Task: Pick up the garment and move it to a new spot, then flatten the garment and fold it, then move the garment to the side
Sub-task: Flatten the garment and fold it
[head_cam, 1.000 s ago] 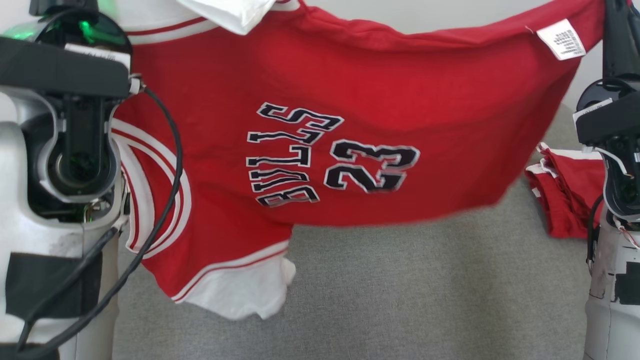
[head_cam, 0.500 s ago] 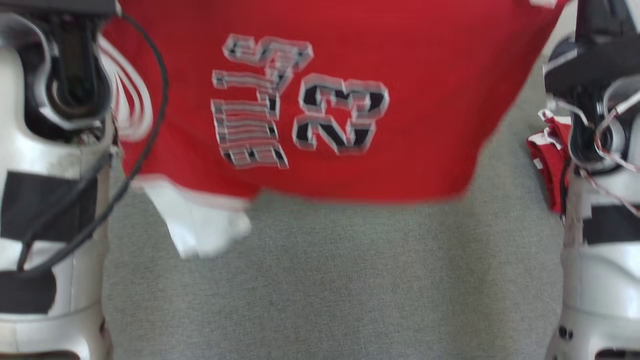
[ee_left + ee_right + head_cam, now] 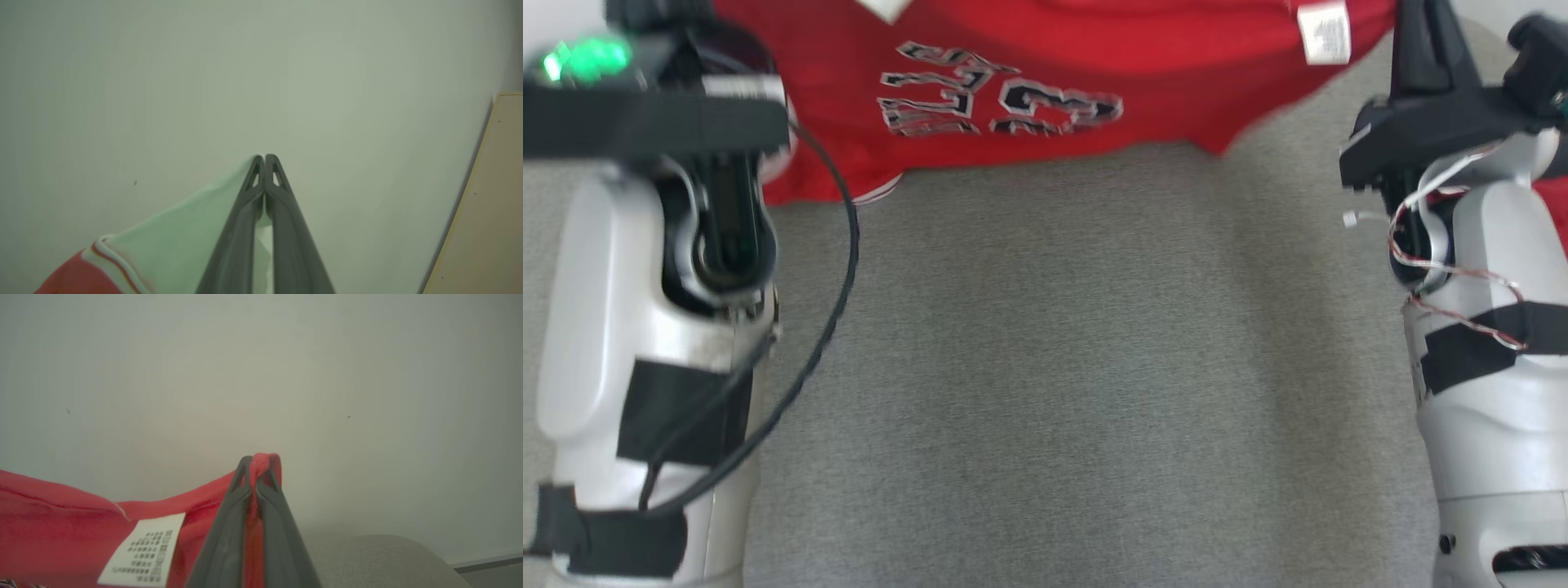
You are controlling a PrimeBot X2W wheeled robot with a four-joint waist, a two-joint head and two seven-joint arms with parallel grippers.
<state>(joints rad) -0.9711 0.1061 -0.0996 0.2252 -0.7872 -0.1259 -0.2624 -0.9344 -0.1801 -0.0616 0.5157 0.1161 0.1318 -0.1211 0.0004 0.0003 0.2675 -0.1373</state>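
Jaws clamped tight, left gripper pinches the jersey by its white sleeve, right gripper by a red edge.

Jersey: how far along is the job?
Done: jersey picked up, left gripper shut on its white sleeve, right gripper shut on a red edge. In hand: holding it stretched over the grey surface. Left: laying flat, folding, moving aside.

Blurred "23" print on red garment

Left arm, right arm: jaws pinched.
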